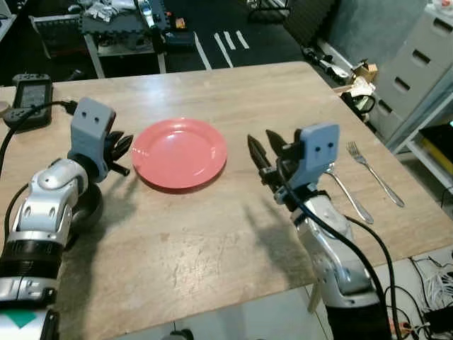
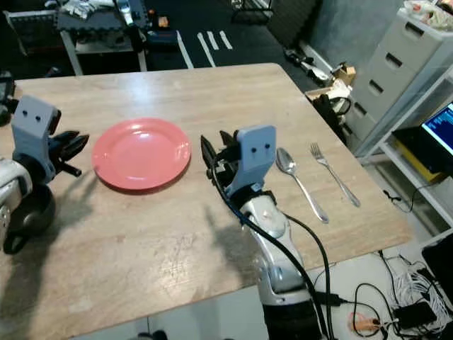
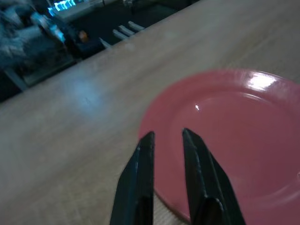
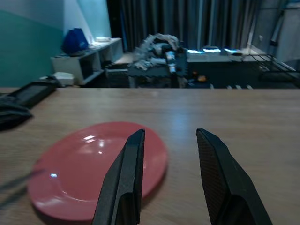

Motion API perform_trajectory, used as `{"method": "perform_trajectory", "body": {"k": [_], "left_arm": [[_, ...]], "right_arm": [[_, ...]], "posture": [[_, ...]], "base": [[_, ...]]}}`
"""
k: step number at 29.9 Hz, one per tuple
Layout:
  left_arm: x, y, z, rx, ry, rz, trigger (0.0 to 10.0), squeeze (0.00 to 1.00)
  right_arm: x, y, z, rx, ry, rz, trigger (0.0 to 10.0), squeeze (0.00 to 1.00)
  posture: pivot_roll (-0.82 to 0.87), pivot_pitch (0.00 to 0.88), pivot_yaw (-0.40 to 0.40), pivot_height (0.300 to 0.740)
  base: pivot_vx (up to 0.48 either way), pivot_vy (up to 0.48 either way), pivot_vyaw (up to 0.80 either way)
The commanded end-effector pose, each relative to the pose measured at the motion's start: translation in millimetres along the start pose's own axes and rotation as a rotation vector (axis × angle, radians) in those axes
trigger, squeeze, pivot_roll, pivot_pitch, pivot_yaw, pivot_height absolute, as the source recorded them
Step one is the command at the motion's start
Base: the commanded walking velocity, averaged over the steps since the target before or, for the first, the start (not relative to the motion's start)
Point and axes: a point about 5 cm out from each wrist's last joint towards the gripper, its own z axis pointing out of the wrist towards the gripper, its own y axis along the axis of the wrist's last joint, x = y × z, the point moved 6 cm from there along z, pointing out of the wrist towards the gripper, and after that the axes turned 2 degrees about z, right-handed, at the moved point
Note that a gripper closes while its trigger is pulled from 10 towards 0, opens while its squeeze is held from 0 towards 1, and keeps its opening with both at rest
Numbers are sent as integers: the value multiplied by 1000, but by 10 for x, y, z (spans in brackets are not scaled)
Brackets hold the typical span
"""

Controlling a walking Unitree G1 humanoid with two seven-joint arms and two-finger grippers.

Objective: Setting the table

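Nearest, over the front part of the pale wooden tabletop [image 1: 212, 248]: the right gripper [image 1: 263, 154], black fingers spread apart with nothing between them, hovering just right of the round red plastic plate [image 1: 179, 152] and aimed over the table past the plate's right edge. On the right, lying flat on the wood near the table's right edge: a silver metal spoon [image 2: 299, 182], bowl away from the robot, and beside it, further right, a silver metal fork [image 2: 334, 173], tines likewise pointing away; the two well apart from the plate, with the right arm between. On the left, level with the plate: the left gripper [image 1: 120, 147], fingers parted by a narrow gap and holding nothing, tips at the plate's left rim, as seen in the left wrist view with the tips over the rim [image 3: 154, 140]. Plate flat on the table between the two grippers, bare of food. Further back at the left edge of the table: a dark rectangular device with a screen [image 1: 31, 95], a black cable running past it from the left gripper. Beyond the table: a dark floor with white stripes [image 1: 226, 39] and a cluttered low bench [image 1: 120, 28].
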Motion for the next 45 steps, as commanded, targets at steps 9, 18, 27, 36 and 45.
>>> {"method": "perform_trajectory", "body": {"k": [9,18,27,36,45], "left_arm": [[-74,134,-737,-97,193,213,10000,0],[615,-433,-1360,140,668,238,10000,0],[1060,-652,-1578,289,819,229,10000,0],[836,-1017,-1357,318,481,-94,10000,0],[335,-886,-1273,193,187,-330,10000,0]], "right_arm": [[4,-113,-71,54,56,22,10000,0],[98,-165,-20,63,82,46,10000,0],[20,-210,-77,75,47,47,10000,0],[12,-201,-74,72,38,40,10000,0],[-18,-186,-77,70,28,36,10000,0]], "posture": [[69,123,24,740],[89,121,14,740],[81,125,28,740],[67,129,28,740],[65,134,18,740]], "base": [[0,0,0],[0,0,0],[0,0,0],[0,0,0],[0,0,0]]}}
